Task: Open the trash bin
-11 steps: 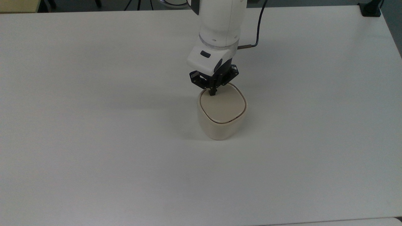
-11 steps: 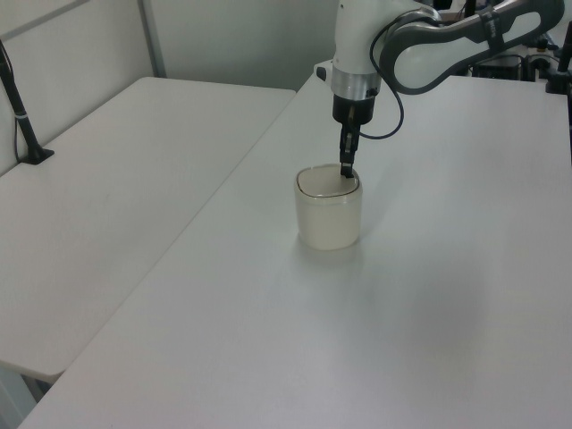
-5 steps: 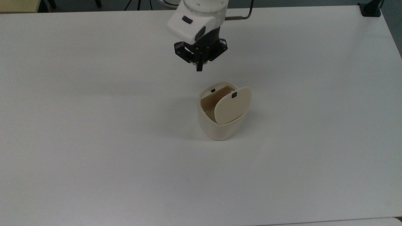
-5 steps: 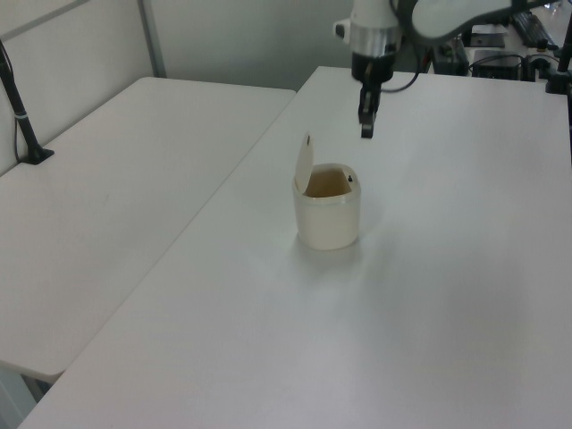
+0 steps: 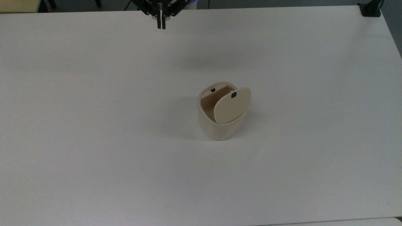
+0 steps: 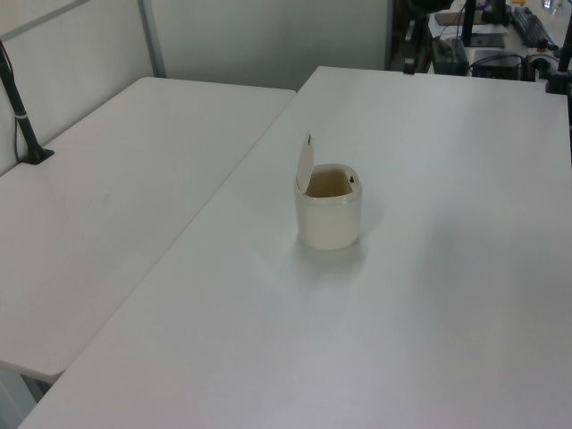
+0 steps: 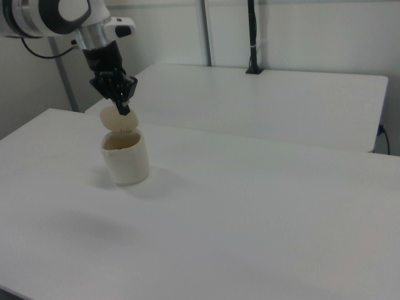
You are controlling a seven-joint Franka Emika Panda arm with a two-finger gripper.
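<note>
The cream trash bin (image 5: pixel 220 127) stands near the middle of the white table (image 5: pixel 94 125). Its lid (image 5: pixel 232 106) is tipped up on the hinge, and the brown inside shows. A small black latch sits on the rim (image 5: pixel 213 89) and another on the lid. The left view shows the bin (image 6: pixel 329 222) with its lid (image 6: pixel 306 164) upright. In the right view the bin (image 7: pixel 127 164) sits below and behind my gripper (image 7: pixel 125 110). My gripper (image 5: pixel 161 24) hangs high at the top view's upper edge, far from the bin, fingers slightly apart with nothing between them.
A second white table (image 6: pixel 116 179) adjoins this one on the left view's left, with a black post (image 6: pixel 22 116) clamped on it. A black clamp (image 5: pixel 370 9) sits at the table corner in the top view's upper right. In the right view a black post (image 7: pixel 252 37) stands on the far table.
One second ago my gripper tip pressed on the shut lid. The lid then sprang open, and my gripper has risen and drawn back toward the top view's upper edge.
</note>
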